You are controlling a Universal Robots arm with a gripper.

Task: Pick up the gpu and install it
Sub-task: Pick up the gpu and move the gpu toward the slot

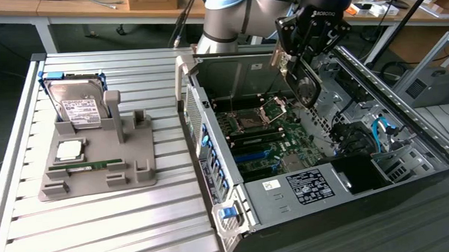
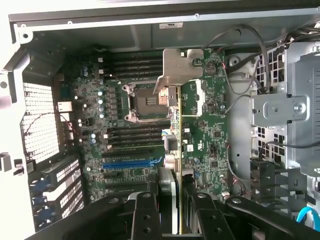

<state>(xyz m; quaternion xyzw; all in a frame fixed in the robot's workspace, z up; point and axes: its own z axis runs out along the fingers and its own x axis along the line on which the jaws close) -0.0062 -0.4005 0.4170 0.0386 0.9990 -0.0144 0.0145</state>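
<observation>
The gripper (image 1: 300, 59) pinches the gpu (image 1: 307, 86) between its jaws. The card hangs edge-down over the open computer case (image 1: 209, 132), at two o'clock from the CPU socket (image 1: 252, 123) in the exterior view. The hard drive (image 1: 78, 106) stands at nine o'clock of the case.

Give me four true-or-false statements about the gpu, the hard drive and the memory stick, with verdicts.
1. The gripper holds the gpu over the open case. True.
2. The hard drive lies inside the case. False: it stands upright on the gray fixture beside the case.
3. The memory stick lies on the fixture. True.
4. The gpu sits in the blue slot. False: that slot is empty; the gpu hangs above the board.
</observation>
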